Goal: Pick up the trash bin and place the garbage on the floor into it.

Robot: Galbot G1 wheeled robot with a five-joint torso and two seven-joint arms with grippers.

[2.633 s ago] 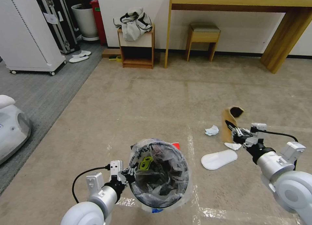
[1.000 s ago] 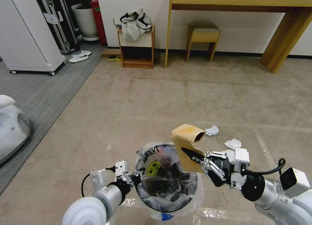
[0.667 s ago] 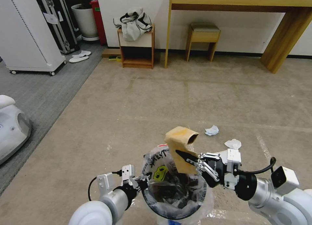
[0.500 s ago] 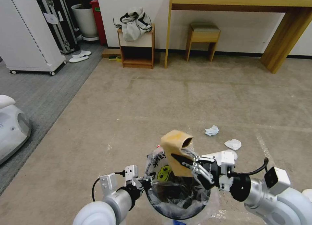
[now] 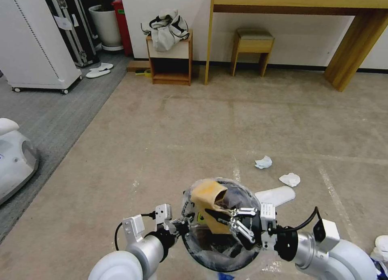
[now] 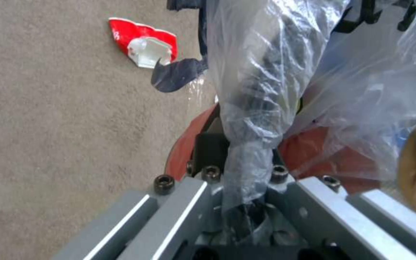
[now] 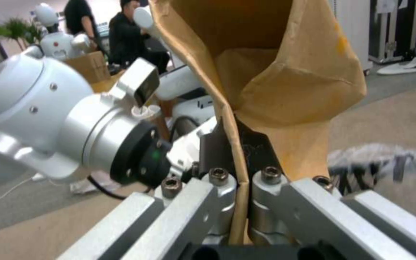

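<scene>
Two tools are engaged at the trash bin. The left tool is clamped on the bin's near-left rim, with the red wall and a bunched fold of the clear plastic liner pinched between its closed jaws, and the bin is held off the floor. The right tool is closed on the crumpled brown paper bag, the bag's edge being gripped flat between its jaws in the right wrist view; the bag is held over the bin's mouth, its upper, open end facing toward the tool. Inside the bin, dark crumpled contents are seen through the liner, but they cannot be told apart.

Beyond the right tool, on the carpet, a flat white oval piece is partly hidden by the bin's far rim, and two crumpled white tissues lie farther out, apart from each other. Below the left tool, a crushed red-and-white wrapper lies on the carpet just beside the bin.
</scene>
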